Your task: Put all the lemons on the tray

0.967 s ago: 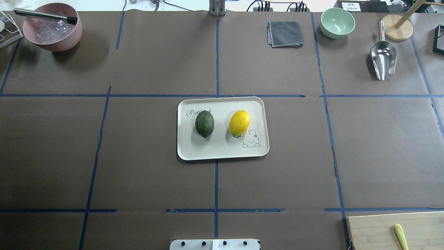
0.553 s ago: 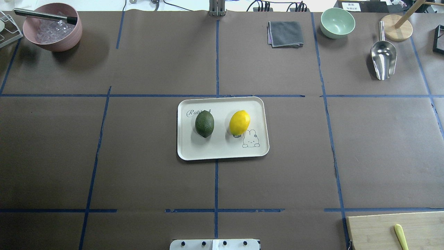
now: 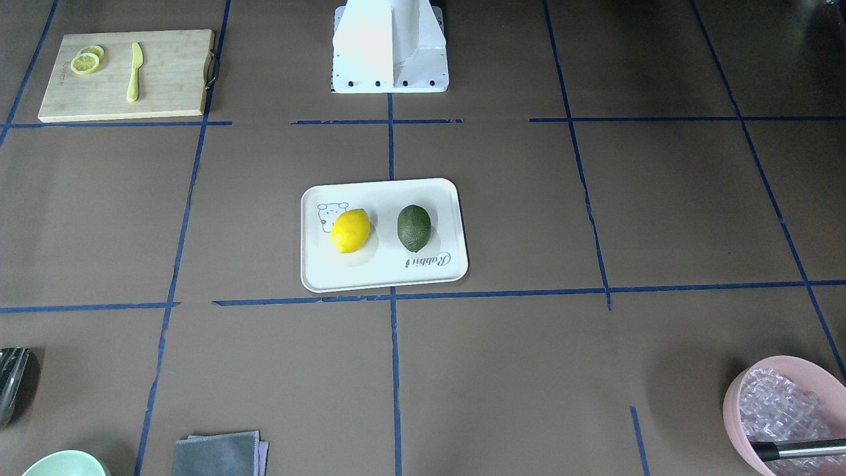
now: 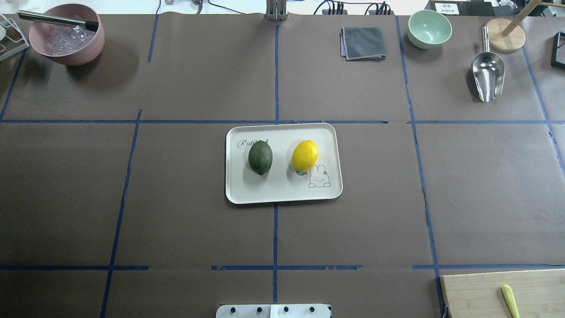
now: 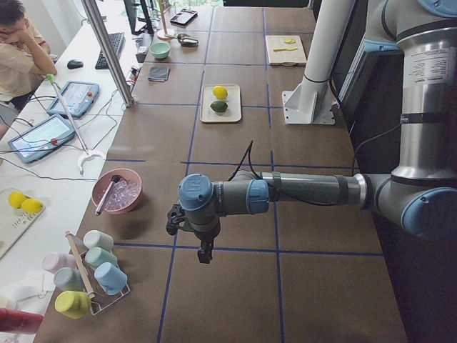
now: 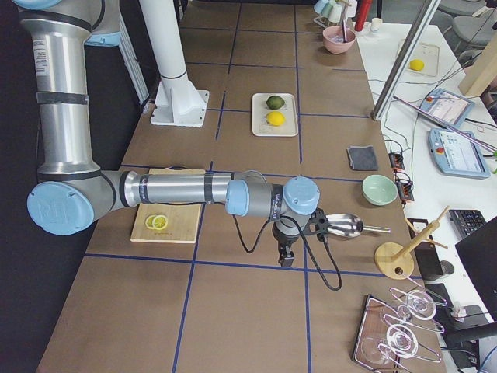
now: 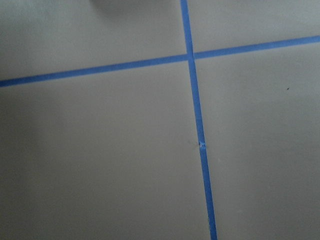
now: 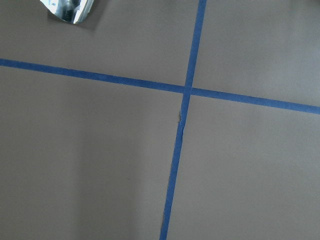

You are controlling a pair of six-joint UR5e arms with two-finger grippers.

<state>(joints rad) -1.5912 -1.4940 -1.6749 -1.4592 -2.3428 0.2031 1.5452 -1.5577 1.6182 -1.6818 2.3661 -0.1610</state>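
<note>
The cream tray lies at the table's middle. The dark green avocado and the bright yellow lemon both rest on it, side by side and apart. They also show in the front view: the tray, the yellow lemon and the green avocado. My left gripper shows only in the left side view, hanging over bare table far from the tray. My right gripper shows only in the right side view, near the metal scoop. I cannot tell whether either is open or shut. Both wrist views show taped table, and the right one also part of the metal scoop.
A bamboo cutting board with lemon slices and a yellow knife lies near my right side. A pink bowl, grey cloth, green bowl and metal scoop stand along the far edge.
</note>
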